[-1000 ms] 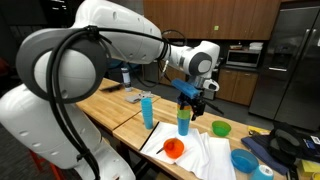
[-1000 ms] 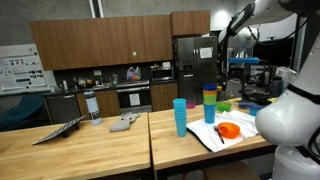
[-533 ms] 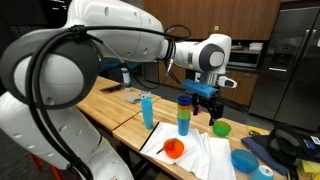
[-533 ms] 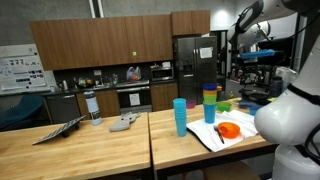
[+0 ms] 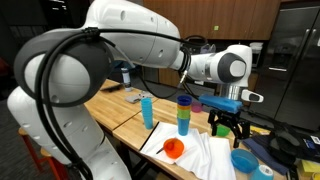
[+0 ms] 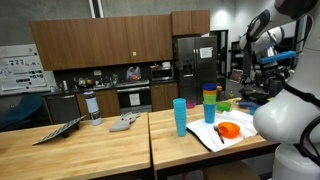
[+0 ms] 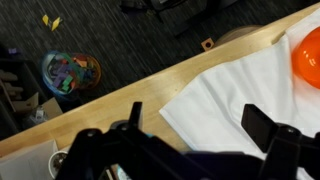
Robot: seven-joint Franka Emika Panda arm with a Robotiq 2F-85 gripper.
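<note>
The open gripper (image 5: 229, 128) hangs above the end of the tabletop (image 5: 112, 108) where a white cloth (image 5: 205, 157) is spread. A second ago it hung right at the top of the stack of cups (image 5: 183, 114). It has since swung clear of the stack, along the tabletop toward the blue bowl (image 5: 243, 160), and now hangs well apart from the cups. Its jaws were spread wide then and are spread wide now, with nothing between them.

The stack, the nested blue cups (image 5: 148, 110) and the orange bowl (image 5: 174, 149) sit where they sat before.

The stack of cups stands upright on the tabletop. Its long axis is vertical and its open mouth points straight up, with a blue cup on top and a blue one at the base. It rises from the cloth, near its far side, with the nested blue cups beside it, as both exterior views show (image 6: 209, 103).

In the wrist view the gripper (image 7: 200, 138) looks down on the white cloth (image 7: 240, 95), which lies flat. One edge of the cloth runs roughly along the tabletop's edge (image 7: 130, 100), with a strip of bare wood between them. The orange bowl (image 7: 310, 55) rests on the cloth at the frame's margin. The fingers do not touch the cloth.
</note>
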